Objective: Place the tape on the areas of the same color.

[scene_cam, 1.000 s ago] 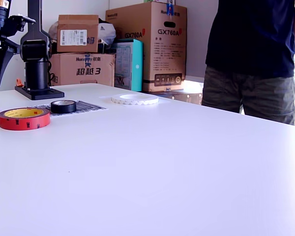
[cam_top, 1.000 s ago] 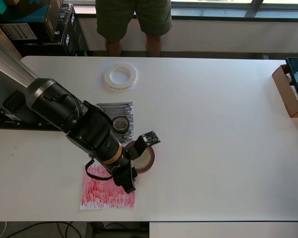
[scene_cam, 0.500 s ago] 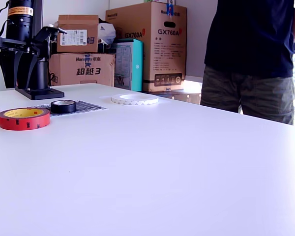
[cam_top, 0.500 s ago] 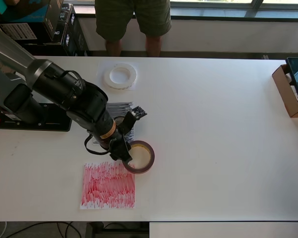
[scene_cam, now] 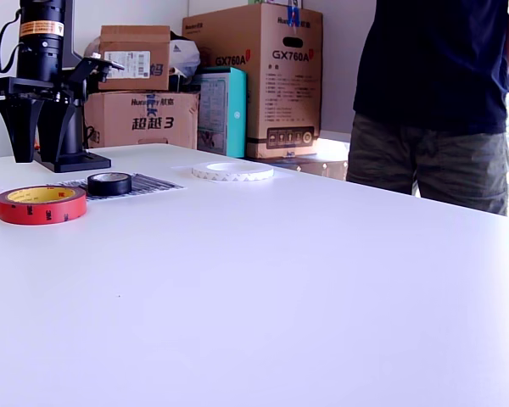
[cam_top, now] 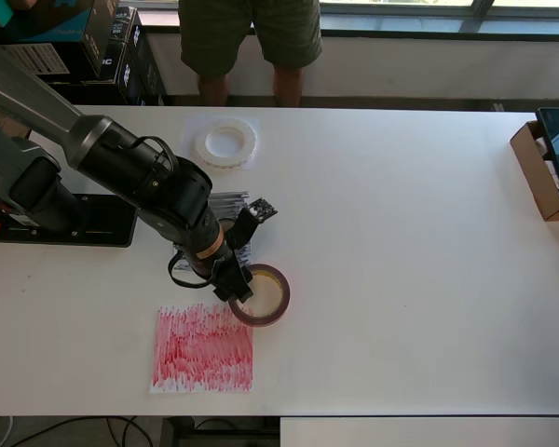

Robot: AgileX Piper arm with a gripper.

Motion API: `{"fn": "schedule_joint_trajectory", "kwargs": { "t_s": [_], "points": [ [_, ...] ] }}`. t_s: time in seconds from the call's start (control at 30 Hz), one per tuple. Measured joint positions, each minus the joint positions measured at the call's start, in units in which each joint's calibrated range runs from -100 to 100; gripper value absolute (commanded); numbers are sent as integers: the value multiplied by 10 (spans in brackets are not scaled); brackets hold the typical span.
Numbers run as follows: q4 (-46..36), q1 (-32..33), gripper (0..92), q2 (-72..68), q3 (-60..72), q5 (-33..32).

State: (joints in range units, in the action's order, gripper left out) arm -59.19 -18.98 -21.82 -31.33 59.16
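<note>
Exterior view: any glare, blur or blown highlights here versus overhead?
Exterior view: sharp throughout, bright sunlit patch by the large brown cardboard box, and the white tabletop reads evenly lit, shadows faint. Overhead view: even daylight, with the black arm's hand casting only a soft shadow near the dark red tape roll.

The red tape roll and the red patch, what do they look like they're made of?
The red tape roll looks like glossy plastic-faced tape: smooth red side, yellow inner core with small print. The red patch looks like matte white paper scribbled with red strokes, white showing between them.
</note>
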Motion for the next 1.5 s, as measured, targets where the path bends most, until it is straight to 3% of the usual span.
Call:
{"fn": "schedule_joint_trajectory", "kwargs": {
  "t_s": [0.3,0.83,1.5],
  "points": [
    [-1,34,700,0,0,-2],
    [0,26,699,-61,47,-44],
    [1,26,699,-98,46,-44]
  ]
}}
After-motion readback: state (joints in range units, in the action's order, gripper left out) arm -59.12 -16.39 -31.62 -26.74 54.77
